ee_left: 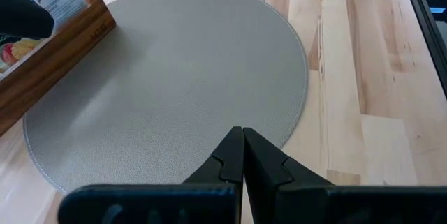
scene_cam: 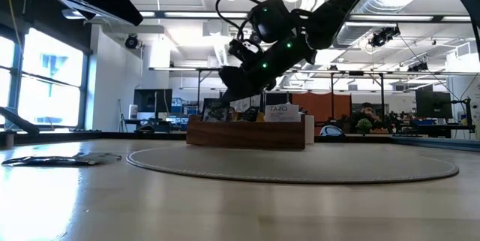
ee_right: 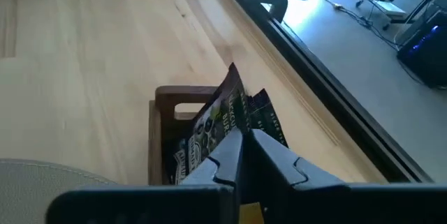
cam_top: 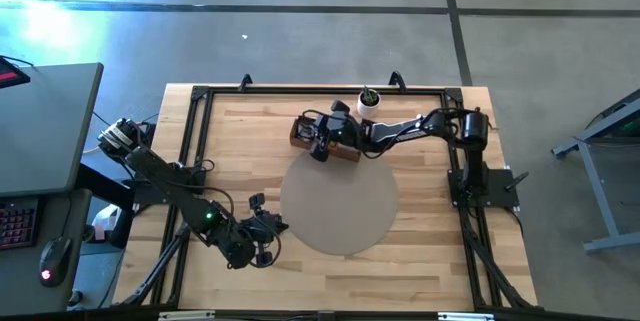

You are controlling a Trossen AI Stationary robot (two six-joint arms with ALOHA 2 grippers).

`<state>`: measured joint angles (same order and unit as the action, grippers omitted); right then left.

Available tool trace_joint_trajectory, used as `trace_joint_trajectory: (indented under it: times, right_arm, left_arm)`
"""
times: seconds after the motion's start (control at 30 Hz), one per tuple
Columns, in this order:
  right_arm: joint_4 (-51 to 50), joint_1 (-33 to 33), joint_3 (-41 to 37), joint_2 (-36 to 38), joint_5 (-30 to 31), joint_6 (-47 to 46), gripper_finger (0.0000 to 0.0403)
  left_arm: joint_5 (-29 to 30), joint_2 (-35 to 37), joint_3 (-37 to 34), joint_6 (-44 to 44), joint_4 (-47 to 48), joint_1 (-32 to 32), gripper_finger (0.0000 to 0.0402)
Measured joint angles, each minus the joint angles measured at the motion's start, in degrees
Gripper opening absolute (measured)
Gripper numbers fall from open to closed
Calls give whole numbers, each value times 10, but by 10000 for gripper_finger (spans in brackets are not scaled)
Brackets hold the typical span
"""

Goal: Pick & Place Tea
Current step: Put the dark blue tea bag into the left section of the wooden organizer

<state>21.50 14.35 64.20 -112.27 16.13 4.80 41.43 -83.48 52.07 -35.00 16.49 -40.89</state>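
the right gripper [ee_right: 242, 140] hangs over the wooden box [cam_top: 300, 133] at the far side of the bench [cam_top: 250, 151], its fingers nearly shut and empty just above a dark green-printed tea sachet [ee_right: 215, 121] standing among the others. the left gripper [ee_left: 243, 139] waits near the round mat [ee_left: 167, 77], fingers closed on nothing.

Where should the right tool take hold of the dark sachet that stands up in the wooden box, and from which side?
Probably its free upper edge, coming from above. The dark sachet stands on edge, tilted, rising above the wooden box, so its flat faces suit a pinch. The right tool is just above it, fingers together.
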Motion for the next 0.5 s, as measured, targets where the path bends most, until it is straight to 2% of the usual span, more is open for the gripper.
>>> trace_joint_trajectory:
  times: [0.27, 0.5]
  right_arm:
    - [0, 0, 0, 0, -26, 2, 89]
    - [14, -9, 1, 0, 18, 2, 139]
  left_arm:
    - [0, 0, 0, 0, 0, 0, 0]
    - [0, 0, 0, 0, 2, 0, 0]
